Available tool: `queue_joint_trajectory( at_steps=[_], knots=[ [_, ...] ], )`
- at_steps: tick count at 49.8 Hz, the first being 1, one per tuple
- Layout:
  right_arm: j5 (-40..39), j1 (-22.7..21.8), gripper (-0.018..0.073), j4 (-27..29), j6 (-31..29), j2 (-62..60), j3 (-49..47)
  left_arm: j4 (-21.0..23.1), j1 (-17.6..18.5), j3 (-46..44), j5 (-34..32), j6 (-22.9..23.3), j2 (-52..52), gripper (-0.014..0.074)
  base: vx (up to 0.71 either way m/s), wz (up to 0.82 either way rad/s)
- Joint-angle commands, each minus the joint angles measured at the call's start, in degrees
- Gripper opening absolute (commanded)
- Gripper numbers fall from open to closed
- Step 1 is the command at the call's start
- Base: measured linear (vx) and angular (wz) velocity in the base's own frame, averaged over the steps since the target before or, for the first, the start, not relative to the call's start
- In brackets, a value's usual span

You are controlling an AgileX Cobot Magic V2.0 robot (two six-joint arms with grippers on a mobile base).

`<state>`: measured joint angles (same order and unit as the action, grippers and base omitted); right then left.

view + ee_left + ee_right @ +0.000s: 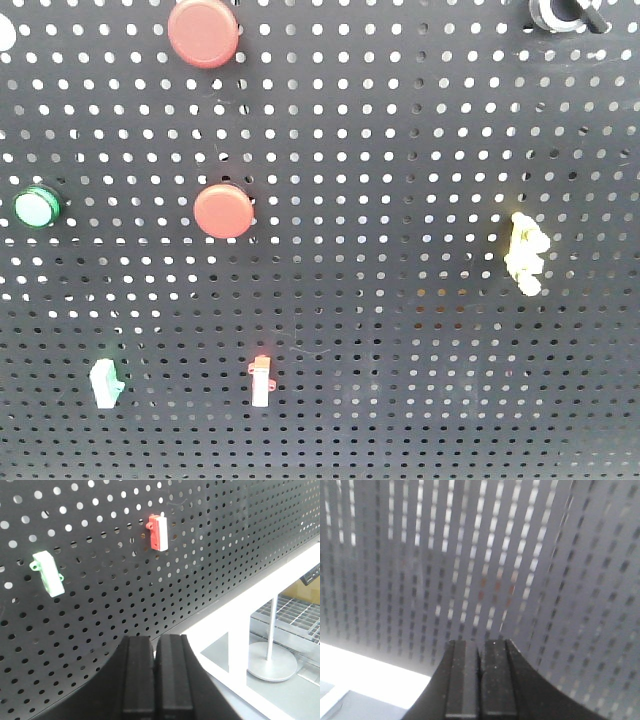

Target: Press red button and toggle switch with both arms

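Note:
The red button [203, 32], the larger of two round red domes, sits at the top of the black pegboard [400, 150], partly cut off by the frame edge. A smaller red button [223, 211] is below it. Small switches sit lower: a red one with a thin white lever [261, 379], also in the left wrist view [158, 532], a green-white one [104, 383] [48, 573], and a yellow one [525, 253] at the right. My left gripper [155, 642] is shut and empty, below and apart from the red switch. My right gripper [480, 645] is shut and empty before blurred pegboard. Neither gripper shows in the front view.
A small green round button [37, 207] is at the left and a black knob [565, 14] at the top right. In the left wrist view a white frame [260, 592] runs under the board, with a round stand base [272, 662] behind it.

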<state>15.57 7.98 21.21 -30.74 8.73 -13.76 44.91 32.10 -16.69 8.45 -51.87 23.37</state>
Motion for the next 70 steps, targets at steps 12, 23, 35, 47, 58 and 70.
queue_joint_trajectory(
  at_steps=[12, 23, 35, 47, 58, 70],
  knots=[
    [-3.63, -0.3, -0.0003, 0.27, -0.17, 0.62, -1.65, -8.54, -1.36, 2.41, -5.1, 3.33, 0.11, 0.0002, 0.0, 0.0],
    [-3.63, -0.3, -0.0003, 0.27, -0.17, 0.62, -1.65, -26.62, -10.2, 12.76, -14.55, 33.64, 0.09, 0.0002, 0.0, 0.01],
    [-3.63, -0.3, -0.0003, 0.27, -0.17, 0.62, -1.65, -41.84, -14.89, 20.37, -22.22, 47.56, -7.86, 0.0002, 0.0, 0.0],
    [-3.63, -0.3, -0.0003, 0.27, -0.17, 0.62, -1.65, -41.84, -17.85, 20.23, -12.89, 42.13, -23.76, 0.0002, 0.0, 0.0],
    [-3.37, -0.3, -0.0003, 0.27, -0.17, 0.62, -1.65, -41.78, -18.76, 20.23, -8.8, 40.38, -25.05, 0.0002, 0.0, 0.0],
    [-3.37, -0.3, -0.0003, 0.27, -0.17, 0.62, -1.65, -41.02, -18.76, 20.17, -7.73, 40.6, -24.98, 0.0002, 0.0, 0.0]
  ],
)
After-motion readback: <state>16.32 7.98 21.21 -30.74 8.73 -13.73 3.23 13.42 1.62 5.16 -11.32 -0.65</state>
